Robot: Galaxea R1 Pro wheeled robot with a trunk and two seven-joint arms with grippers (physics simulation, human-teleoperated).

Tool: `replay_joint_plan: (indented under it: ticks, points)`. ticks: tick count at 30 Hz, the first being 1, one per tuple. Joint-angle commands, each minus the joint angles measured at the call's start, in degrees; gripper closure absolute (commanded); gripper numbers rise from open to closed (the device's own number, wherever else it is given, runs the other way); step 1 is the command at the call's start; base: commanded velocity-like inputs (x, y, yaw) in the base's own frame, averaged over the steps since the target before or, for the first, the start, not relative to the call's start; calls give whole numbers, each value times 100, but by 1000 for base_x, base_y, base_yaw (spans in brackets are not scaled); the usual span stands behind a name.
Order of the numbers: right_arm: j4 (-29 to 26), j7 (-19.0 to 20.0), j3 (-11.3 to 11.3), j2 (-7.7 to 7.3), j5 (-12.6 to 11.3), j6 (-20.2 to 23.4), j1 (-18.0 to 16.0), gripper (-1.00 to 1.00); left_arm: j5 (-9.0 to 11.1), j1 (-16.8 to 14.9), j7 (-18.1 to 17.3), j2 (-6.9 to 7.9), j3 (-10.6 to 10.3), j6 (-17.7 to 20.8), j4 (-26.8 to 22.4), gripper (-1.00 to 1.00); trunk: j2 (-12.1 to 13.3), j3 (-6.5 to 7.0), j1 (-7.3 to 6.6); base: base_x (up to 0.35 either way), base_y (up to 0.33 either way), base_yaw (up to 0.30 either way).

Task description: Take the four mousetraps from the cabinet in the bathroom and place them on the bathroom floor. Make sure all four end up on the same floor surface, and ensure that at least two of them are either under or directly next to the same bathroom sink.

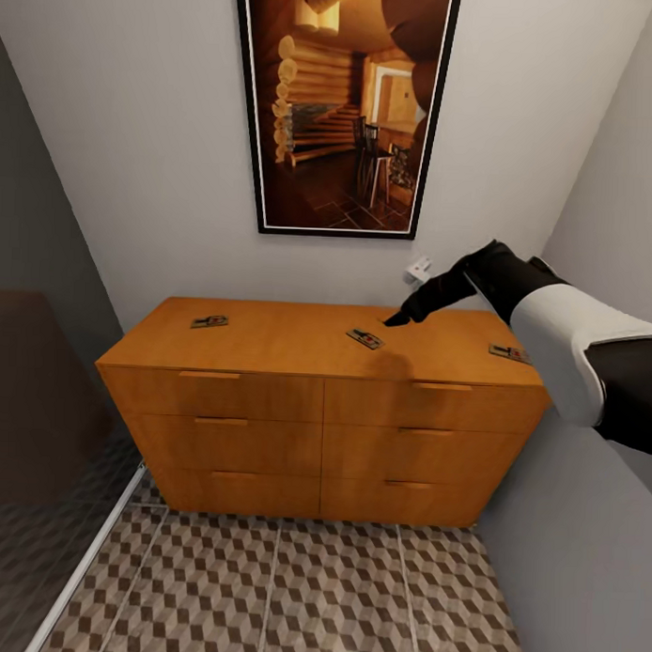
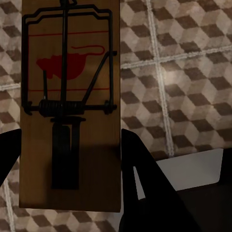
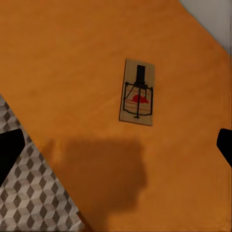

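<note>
Three mousetraps lie on top of the orange-brown cabinet: one at the left, one in the middle, one at the right end. My right gripper hovers over the cabinet top just to the right of the middle trap. In the right wrist view that mousetrap lies flat ahead of the open right gripper, with its fingers spread wide. My left gripper is shut on another mousetrap, held above the cube-patterned bathroom floor.
A framed picture is on the wall behind the cabinet. A dark glass panel stands at the left and a grey wall at the right. Tiled floor lies in front of the drawers.
</note>
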Motion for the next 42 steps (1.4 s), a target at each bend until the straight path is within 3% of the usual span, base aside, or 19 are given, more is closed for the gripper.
replay_joint_plan:
  ticks: [1,18,22,26,33,42]
  points:
    - [4,26,42,-22,-33,48,-2,-100,3,-5,25,-4,-49,-24,15,100,-3,-5,0,0,0,0]
    - [410,8,41,-94,6,29,-2,-100,3,-5,25,-4,-49,-24,15,100,-3,-5,0,0,0,0]
    - [540,-229,30,-92,-23,36,-2,-100,3,-5,25,-4,-49,-24,15,100,-3,-5,0,0,0,0]
    - [597,-637,21,-92,-154,36,-2,-100,3,-5,25,-4,-49,-24,15,100,-3,-5,0,0,0,0]
    - [621,-1132,17,-88,-696,42,4,-100,3,-5,25,-4,-49,-24,15,100,-3,-5,0,0,0,0]
    - [625,-1530,16,-90,-903,45,7,-100,3,-5,30,10,-49,-24,15,100,-3,-5,0,0,0,0]
